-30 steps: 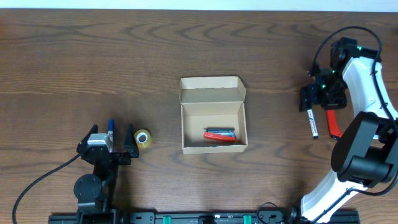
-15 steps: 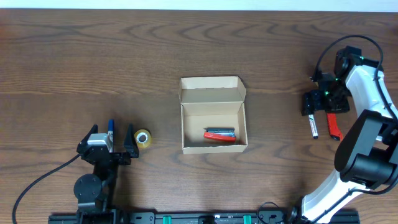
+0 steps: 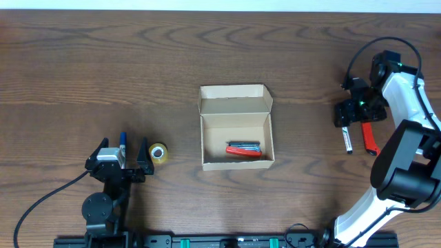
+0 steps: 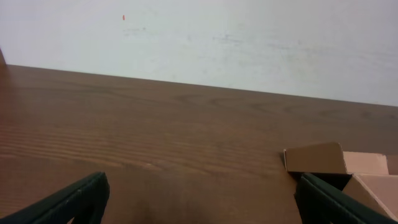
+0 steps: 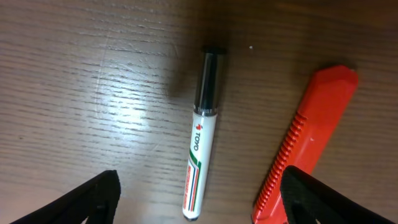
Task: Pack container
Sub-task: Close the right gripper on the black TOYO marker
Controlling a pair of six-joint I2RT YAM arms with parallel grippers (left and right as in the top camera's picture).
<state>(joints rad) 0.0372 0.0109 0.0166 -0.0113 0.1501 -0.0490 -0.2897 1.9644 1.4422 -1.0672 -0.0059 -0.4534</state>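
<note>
The box [image 3: 236, 127] sits in the middle of the table [image 3: 103, 69], well apart from both arms, with its flap lid folded back on the far side and its inside showing. A red-and-black tool [image 3: 244, 149] lies flat in it, toward the near wall. The left gripper [image 3: 123, 147] rests at the near left of the table with its jaws spread wide and nothing between them. From its wrist camera only bare wood shows between the fingers [image 4: 81, 198], with a corner of the box at the lower right. From above, a blue pen [image 3: 123, 140] lies between those fingers, and a tape roll [image 3: 158, 153] sits just beside the right one; whether either touches the gripper cannot be told. The right gripper [image 3: 355, 114] hangs over the far right of the table, jaws parted and empty, above two things lying side by side – a white marker [image 5: 200, 162] with a black cap and an orange cutter [image 5: 305, 143]. The two lie close together but apart, and neither is touched by the fingers.
</note>
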